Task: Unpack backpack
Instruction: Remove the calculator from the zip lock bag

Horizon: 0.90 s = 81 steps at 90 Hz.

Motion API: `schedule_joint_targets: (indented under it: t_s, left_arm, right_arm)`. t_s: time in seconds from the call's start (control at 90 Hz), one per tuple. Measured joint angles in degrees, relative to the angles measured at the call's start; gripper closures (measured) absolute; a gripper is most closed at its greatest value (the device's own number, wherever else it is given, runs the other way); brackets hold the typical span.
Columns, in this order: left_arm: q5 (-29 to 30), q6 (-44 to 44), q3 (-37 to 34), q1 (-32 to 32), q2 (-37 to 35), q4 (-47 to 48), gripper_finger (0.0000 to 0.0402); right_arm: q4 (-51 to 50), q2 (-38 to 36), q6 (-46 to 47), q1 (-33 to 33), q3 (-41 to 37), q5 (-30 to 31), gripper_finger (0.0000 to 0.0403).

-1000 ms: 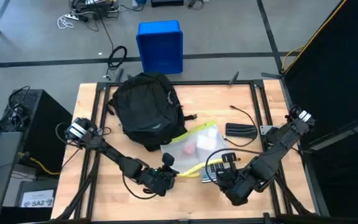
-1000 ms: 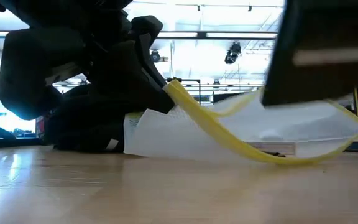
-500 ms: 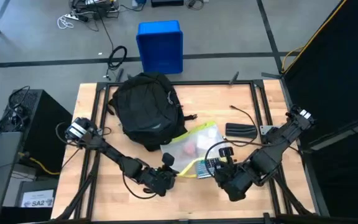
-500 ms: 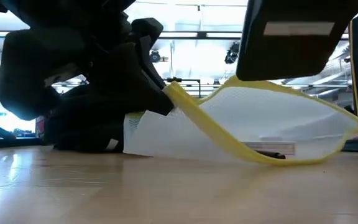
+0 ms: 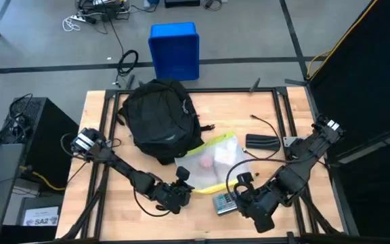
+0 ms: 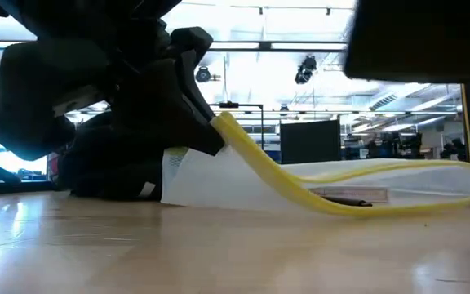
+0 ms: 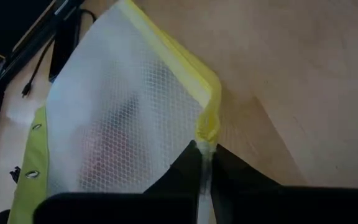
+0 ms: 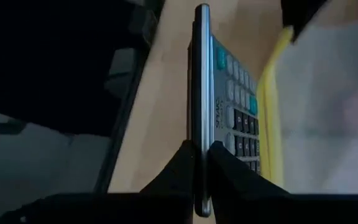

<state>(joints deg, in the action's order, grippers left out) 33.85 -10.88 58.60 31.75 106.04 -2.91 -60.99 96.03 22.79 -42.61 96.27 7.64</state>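
The left gripper (image 5: 181, 192) pinches the yellow edge of a mesh pouch (image 5: 212, 159), and the backpack (image 5: 160, 118) lies well beyond it, toward the table's (image 5: 283, 129) far edge. The right gripper (image 5: 234, 197) clamps a calculator (image 5: 223, 202) just beside the pouch, the backpack far off to its left.

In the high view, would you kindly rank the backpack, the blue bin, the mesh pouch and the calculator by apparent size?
Largest to smallest in the high view:
1. backpack
2. blue bin, on the floor beyond the table, so farther from the camera
3. mesh pouch, partly hidden, so its rank against the bin is unsure
4. calculator, held in the right pincer
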Motion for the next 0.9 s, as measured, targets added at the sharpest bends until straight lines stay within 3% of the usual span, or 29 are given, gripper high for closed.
schedule_joint_targets:
  t_s: [0.178, 0.367, 0.689, 0.9]
  left_arm:
    - [0.21, -0.23, -0.01, -0.02, 0.0, -0.14, 0.0402]
    - [0.35, -0.17, -0.01, -0.04, 0.0, -0.17, 0.0402]
    - [0.31, 0.66, 0.0, -0.04, 0.0, 0.39, 0.0402]
    - [0.24, 1.7, 0.0, -0.04, 0.0, 0.98, 0.0402]
  right_arm:
    - [15.83, 0.32, -8.44, 1.63, -4.8, -7.58, 0.0402]
    - [20.38, 0.37, -10.85, 4.36, -10.79, -7.9, 0.0402]
    - [8.62, 0.2, 6.7, 5.23, -15.12, -17.21, 0.0402]
    - [-6.68, -1.01, 22.41, 1.86, -15.1, -17.56, 0.0402]
